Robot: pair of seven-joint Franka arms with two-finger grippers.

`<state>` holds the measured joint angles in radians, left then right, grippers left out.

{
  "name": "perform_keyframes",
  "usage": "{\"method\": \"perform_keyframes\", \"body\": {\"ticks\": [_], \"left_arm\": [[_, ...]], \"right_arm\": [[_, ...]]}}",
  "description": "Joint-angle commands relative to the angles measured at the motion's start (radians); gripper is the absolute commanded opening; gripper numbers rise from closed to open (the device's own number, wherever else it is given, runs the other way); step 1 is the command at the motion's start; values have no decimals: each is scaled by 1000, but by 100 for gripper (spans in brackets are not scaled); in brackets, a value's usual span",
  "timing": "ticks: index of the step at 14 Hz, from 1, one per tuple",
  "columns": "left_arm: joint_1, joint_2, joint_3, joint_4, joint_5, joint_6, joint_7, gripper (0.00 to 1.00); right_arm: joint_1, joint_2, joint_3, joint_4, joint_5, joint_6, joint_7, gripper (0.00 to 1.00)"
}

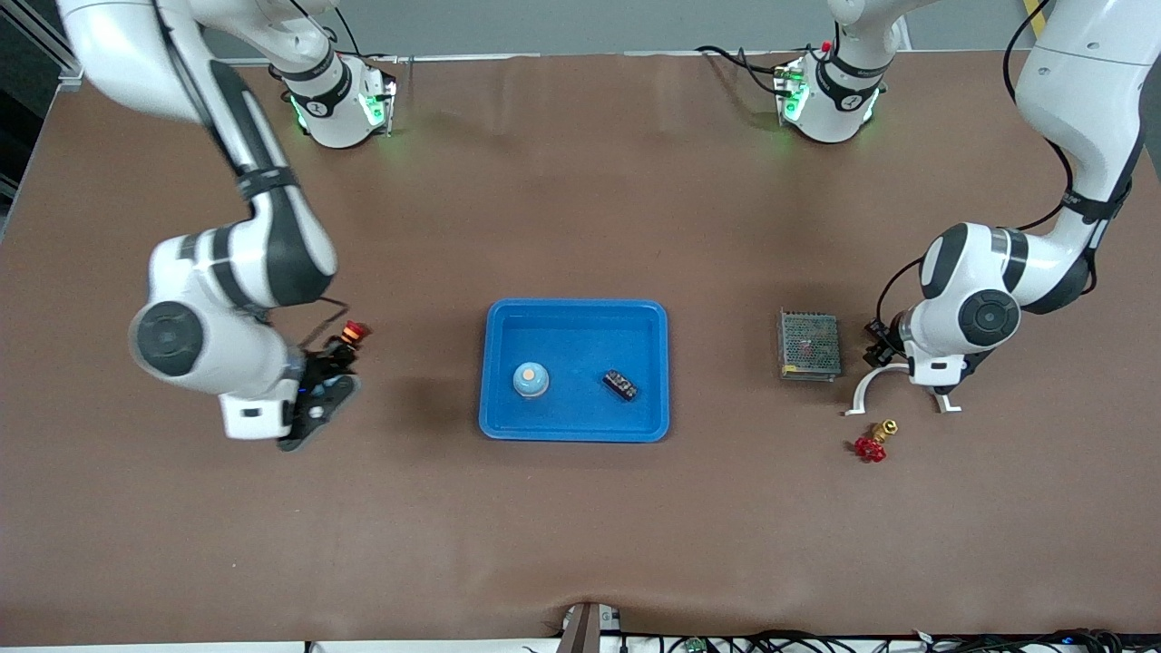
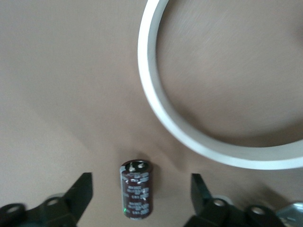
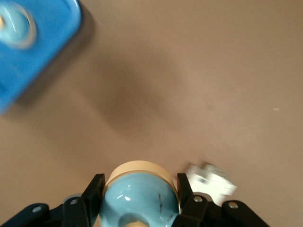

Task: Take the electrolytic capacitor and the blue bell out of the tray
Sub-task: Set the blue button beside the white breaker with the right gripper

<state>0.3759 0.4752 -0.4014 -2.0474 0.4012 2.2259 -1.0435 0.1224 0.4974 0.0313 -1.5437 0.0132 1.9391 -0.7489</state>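
Nearest the front camera a small red valve (image 1: 871, 448) lies toward the left arm's end of the table. Just above it the left gripper (image 2: 141, 191) has its fingers spread, released around a dark capacitor (image 2: 136, 188) lying loose between them, beside a white ring (image 2: 199, 142). At the right arm's end, the right gripper (image 3: 140, 194) grasps a pale blue bell (image 3: 138, 201). Between the arms sits a blue tray (image 1: 575, 433) holding another bell (image 1: 531, 379).
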Motion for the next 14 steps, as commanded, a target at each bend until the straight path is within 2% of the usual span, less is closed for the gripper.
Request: {"method": "perform_keyframes", "body": {"ticks": [1,5,8,12,14], "left_arm": [[5,-43,-77,70,7,-92,-24,100],[0,-38,-167,211,4,-244,-102,100],[-5,-29,-220,292,-8,-275,-157,100],[-69,9,-226,358,-27,-273,-217,100],[-147,45,-226,418,-48,-273,-298,100]], "right_arm": [[-108,-10,22,11,-1,-5,-230,33],[-230,18,21,27,-9,1,-472,33],[-299,88,21,37,-10,75,-608,33],[-352,186,21,37,-16,213,-699,33],[-369,205,21,34,-13,248,-721,33]]}}
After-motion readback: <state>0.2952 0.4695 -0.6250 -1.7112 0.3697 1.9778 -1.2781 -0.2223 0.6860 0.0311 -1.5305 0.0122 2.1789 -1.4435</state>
